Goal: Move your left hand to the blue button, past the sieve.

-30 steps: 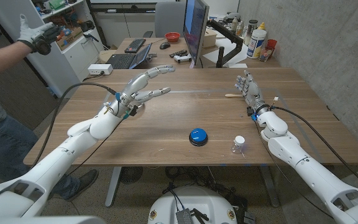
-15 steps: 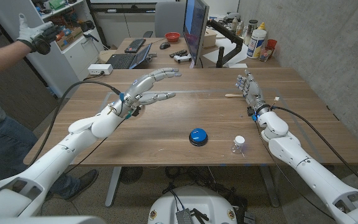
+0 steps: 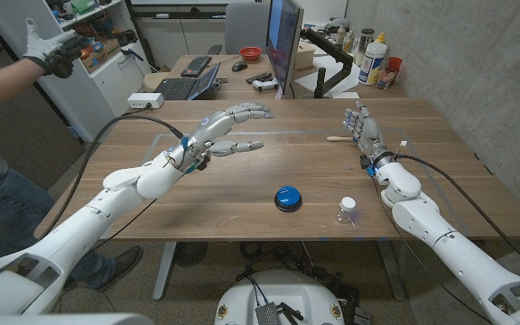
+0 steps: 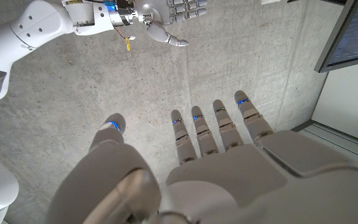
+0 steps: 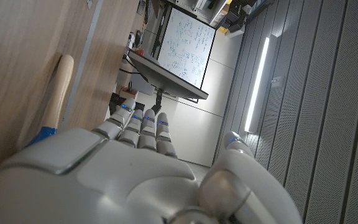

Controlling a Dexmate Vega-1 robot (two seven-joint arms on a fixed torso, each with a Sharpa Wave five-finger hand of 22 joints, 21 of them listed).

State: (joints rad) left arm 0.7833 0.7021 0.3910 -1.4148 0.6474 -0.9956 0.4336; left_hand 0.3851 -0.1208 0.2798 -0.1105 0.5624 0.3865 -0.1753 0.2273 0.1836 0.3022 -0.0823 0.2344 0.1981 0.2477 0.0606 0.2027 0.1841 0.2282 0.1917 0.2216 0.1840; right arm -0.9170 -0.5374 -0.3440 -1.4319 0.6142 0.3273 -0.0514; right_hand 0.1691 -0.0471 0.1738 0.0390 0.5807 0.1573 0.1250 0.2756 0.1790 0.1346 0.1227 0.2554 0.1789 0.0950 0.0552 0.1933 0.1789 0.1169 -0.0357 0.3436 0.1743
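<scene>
The left hand point(image 3: 228, 132) hung empty, fingers wide, well behind the button point(image 3: 287, 196); overreaching forward could miss it.

A wooden table point(image 3: 242, 190) fills the middle of the room, its grain running left to right. To the right stands a grey concrete wall point(image 3: 495, 81) — rough and bare. Beyond the far edge sits a second desk point(image 3: 208, 74) with a laptop point(image 3: 183, 87), a keyboard point(image 3: 197, 65), a red bowl point(image 3: 251, 53) and a tall monitor point(image 3: 284, 41) seen edge-on — bottles point(image 3: 375, 56) cluster to the far right. Shelving point(image 3: 88, 27) lines the far left. A ceiling light strip point(image 5: 261, 81) glows overhead.
</scene>
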